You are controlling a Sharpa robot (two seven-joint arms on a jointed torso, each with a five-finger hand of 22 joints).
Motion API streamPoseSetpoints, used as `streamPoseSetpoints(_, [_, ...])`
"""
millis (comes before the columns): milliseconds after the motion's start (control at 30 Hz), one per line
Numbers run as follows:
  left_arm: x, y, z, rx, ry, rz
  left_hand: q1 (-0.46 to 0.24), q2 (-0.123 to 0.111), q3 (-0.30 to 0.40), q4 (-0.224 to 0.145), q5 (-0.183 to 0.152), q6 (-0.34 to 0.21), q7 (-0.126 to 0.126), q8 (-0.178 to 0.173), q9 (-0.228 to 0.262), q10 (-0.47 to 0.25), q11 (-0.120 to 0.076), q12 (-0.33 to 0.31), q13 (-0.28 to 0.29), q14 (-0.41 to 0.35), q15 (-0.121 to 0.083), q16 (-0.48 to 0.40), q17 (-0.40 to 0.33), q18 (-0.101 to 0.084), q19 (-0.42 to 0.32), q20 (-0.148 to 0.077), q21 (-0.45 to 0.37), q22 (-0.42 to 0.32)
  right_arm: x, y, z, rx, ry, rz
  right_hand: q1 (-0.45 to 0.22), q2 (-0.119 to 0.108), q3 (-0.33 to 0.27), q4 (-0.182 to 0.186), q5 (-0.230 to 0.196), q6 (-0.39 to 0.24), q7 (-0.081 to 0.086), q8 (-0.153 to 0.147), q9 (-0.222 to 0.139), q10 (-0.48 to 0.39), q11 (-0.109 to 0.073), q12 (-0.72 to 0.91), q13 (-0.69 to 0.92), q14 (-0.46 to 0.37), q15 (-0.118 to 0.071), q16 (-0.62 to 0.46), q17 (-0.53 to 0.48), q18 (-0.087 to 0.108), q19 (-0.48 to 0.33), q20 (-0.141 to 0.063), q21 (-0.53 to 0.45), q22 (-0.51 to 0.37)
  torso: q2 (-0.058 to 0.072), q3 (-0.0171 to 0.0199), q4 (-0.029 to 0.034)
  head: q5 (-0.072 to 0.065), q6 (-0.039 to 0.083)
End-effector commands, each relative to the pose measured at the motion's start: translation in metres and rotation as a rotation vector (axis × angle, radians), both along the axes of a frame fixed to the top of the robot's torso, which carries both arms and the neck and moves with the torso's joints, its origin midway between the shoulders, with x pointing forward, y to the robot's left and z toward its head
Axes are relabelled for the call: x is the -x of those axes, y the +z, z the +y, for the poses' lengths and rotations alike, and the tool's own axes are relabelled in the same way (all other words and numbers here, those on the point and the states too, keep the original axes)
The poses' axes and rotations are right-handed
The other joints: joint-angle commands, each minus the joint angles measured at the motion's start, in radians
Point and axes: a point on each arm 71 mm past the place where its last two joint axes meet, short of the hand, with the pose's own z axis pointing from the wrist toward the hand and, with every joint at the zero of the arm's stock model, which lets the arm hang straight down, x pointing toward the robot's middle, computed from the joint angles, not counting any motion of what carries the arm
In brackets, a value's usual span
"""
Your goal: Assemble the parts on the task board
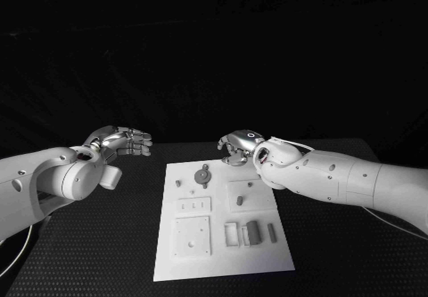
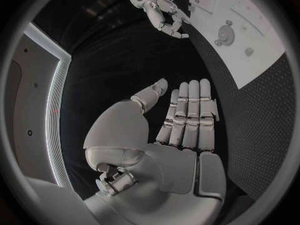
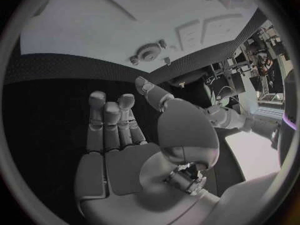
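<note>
Surface (image 1: 107,247): black, textured; carries the board.

Board (image 1: 223,263): white plate, lying flat in the middle of the surface, long side running away from the robot.

Near end of board: a square plate (image 1: 192,236) with small holes sits toward the robot's left; beside it, toward the right, a cluster of grey parts (image 1: 250,232), among them upright slabs and a narrow bar, standing close together.

Middle of board: a small rectangular panel (image 1: 195,205) with slots on the left; an oblong grey part (image 1: 239,201) in a recess on the right.

Far end of board: a round grey disc (image 1: 203,176) with a stem; a small grey peg (image 1: 179,183) just beside it, nearer the board's left edge.

Left hand (image 1: 120,141): raised above the surface, well to the left of the board's far corner, touching nothing. In the wrist view the left hand (image 2: 181,120) shows fingers straight and side by side, thumb apart; released, holding nothing.

Right hand (image 1: 239,147): hovers over the board's far edge, just beyond the disc, fingers bent downward. In the wrist view the right hand (image 3: 119,130) shows an empty palm, fingers loosely extended; released, grasping no part.
</note>
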Motion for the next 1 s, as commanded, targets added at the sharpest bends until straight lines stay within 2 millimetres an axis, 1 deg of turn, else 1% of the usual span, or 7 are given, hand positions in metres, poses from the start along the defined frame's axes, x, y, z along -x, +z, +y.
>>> streamPoseSetpoints(33, [0.001,0.002,-0.002,0.007,-0.018,-0.015,-0.008,-0.01,-0.006,-0.003,-0.007,0.001,0.007,-0.007,0.002,0.008,-0.001,-0.005,0.003,0.006,0.004,-0.006,0.002,0.005,0.003,0.002,-0.005,0.002,0.0,0.007,-0.011,-0.109,0.019,0.071,-0.001,-0.018,-0.002,0.005,0.002,0.047,0.024,0.003,-0.002,-0.091,0.0,0.002,-0.002,0.003,-0.001,-0.003,-0.001,0.026,0.004,-0.001,-0.001,0.015,0.0,0.0005,-0.0003,-0.008,0.01])
streamPoseSetpoints(133, [0.0,0.002,-0.002,0.009,-0.022,-0.017,-0.01,-0.016,-0.009,-0.002,-0.007,0.001,0.007,-0.007,0.002,0.008,-0.002,-0.006,0.004,0.006,0.004,-0.006,0.003,0.005,0.004,0.002,-0.006,0.003,-0.003,0.012,-0.028,-0.116,0.004,0.089,-0.005,-0.035,-0.002,0.012,0.002,0.048,0.025,0.004,-0.003,-0.095,0.001,0.001,-0.003,0.001,0.0,-0.005,-0.001,0.026,0.002,0.0,-0.003,0.014,0.0,0.0019,-0.0023,-0.012,0.015])
streamPoseSetpoints(333, [0.001,0.002,-0.001,0.009,-0.025,-0.018,-0.014,-0.024,-0.011,0.0,-0.007,0.002,0.006,-0.007,0.004,0.012,-0.003,-0.005,0.008,0.007,0.003,-0.007,0.004,0.005,0.005,0.002,-0.006,0.005,-0.007,0.014,-0.056,-0.089,-0.022,0.113,-0.004,-0.059,0.001,0.019,0.002,0.051,0.024,0.006,-0.004,-0.097,0.0,0.001,-0.003,-0.002,0.0,-0.007,-0.001,0.026,0.0,0.001,-0.006,0.014,0.0,0.0026,-0.0009,-0.022,0.022])
streamPoseSetpoints(433, [0.001,0.002,-0.001,0.009,-0.031,-0.019,-0.014,-0.027,-0.011,0.001,-0.007,0.002,0.006,-0.008,0.005,0.024,-0.009,0.0,0.016,0.009,0.003,-0.007,0.007,0.005,0.007,0.001,-0.008,0.007,-0.007,0.013,-0.066,-0.079,-0.033,0.126,0.002,-0.068,0.003,0.017,0.002,0.05,0.024,0.006,-0.004,-0.099,0.0,0.001,-0.003,-0.003,0.0,-0.007,-0.001,0.026,-0.001,0.001,-0.006,0.014,0.0,0.001,0.002,-0.027,0.025])
streamPoseSetpoints(567, [0.001,0.002,-0.001,0.009,-0.035,-0.021,-0.014,-0.03,-0.012,0.001,-0.008,0.003,0.006,-0.008,0.006,0.032,-0.012,0.004,0.023,0.009,0.003,-0.008,0.009,0.005,0.007,0.001,-0.009,0.008,-0.005,0.011,-0.08,-0.058,-0.043,0.129,0.007,-0.076,0.004,0.016,0.002,0.047,0.025,0.006,-0.005,-0.1,0.001,0.0,-0.003,-0.005,0.0,-0.008,-0.001,0.026,-0.003,0.002,-0.007,0.015,0.0,0.0022,0.0023,-0.03,0.024])
streamPoseSetpoints(700, [0.001,0.002,-0.002,0.01,-0.045,-0.02,-0.014,-0.032,-0.012,0.001,-0.008,0.003,0.006,-0.008,0.006,0.033,-0.013,0.004,0.025,0.008,0.003,-0.009,0.009,0.005,0.007,0.001,-0.01,0.009,-0.001,0.009,-0.091,-0.052,-0.038,0.139,0.011,-0.082,0.005,0.015,0.002,0.046,0.026,0.005,-0.005,-0.103,0.002,0.0,-0.004,-0.007,0.001,-0.009,-0.001,0.026,-0.005,0.003,-0.009,0.015,0.0,-0.0006,0.0038,-0.036,0.023])
streamPoseSetpoints(1000, [0.001,0.001,0.001,0.008,-0.039,-0.019,-0.012,-0.035,-0.012,0.0,-0.008,0.003,0.005,-0.008,0.007,0.027,-0.011,0.0,0.028,0.005,0.004,-0.012,0.01,0.005,0.005,0.002,-0.013,0.01,0.016,-0.005,-0.106,-0.031,0.002,0.176,0.046,-0.092,0.012,0.0,0.002,0.038,0.024,0.004,-0.008,-0.114,0.002,-0.003,-0.004,-0.02,0.002,-0.013,0.0,0.026,-0.018,0.008,-0.013,0.017,0.0,0.0006,0.0019,-0.043,0.024])
